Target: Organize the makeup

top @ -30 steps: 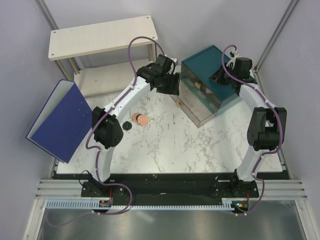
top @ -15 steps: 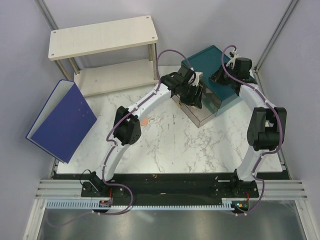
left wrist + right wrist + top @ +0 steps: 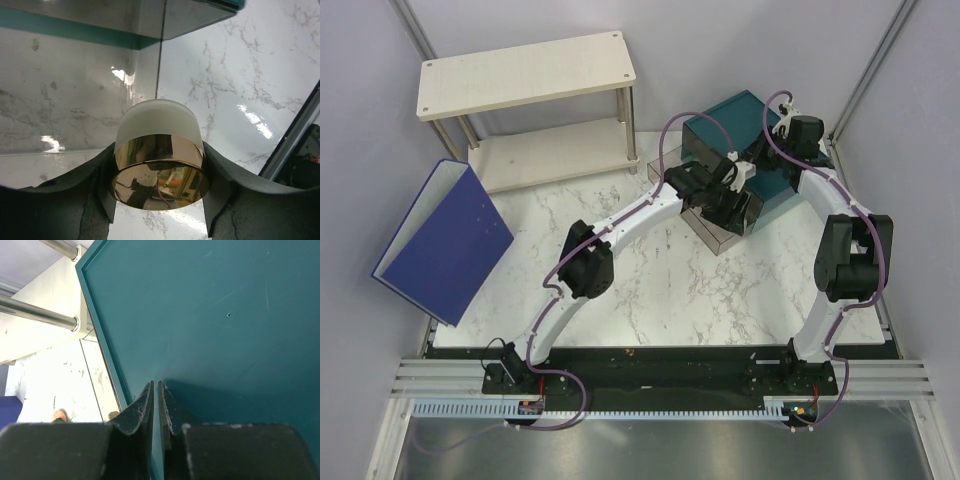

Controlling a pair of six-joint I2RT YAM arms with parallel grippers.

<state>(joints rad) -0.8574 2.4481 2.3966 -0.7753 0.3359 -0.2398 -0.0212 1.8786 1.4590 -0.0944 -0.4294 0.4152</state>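
Over the last second the left arm has moved along the front of the teal drawer box point(image 3: 735, 115), while the right arm has stayed where it was.

The left gripper point(image 3: 728, 205) now hangs above the box's smoky clear drawer point(image 3: 715, 235), which stands pulled out toward the table. In the left wrist view its two dark fingers point(image 3: 100, 190) clamp the gold-rimmed round tin point(image 3: 159, 165) from either side. The tin's cream-white top points away from the camera and its mirrored gold band faces the lens. Below the tin, a clear wall of the drawer runs straight down the view, with glassy panels to the left and bare marble to the right. Whether the tin is over the drawer's inside or just over its edge cannot be told.

The right gripper point(image 3: 155, 385) rests on the teal top of the box near its edge, with its jaws pressed almost together and nothing between them. Past that edge, low in the right wrist view, a peach-pink round compact point(image 3: 60, 414) and a dark green round lid point(image 3: 114, 415) sit on the table.

A pale wooden two-tier shelf point(image 3: 525, 72) stands at the back left. A blue binder point(image 3: 445, 240) leans at the table's left side.
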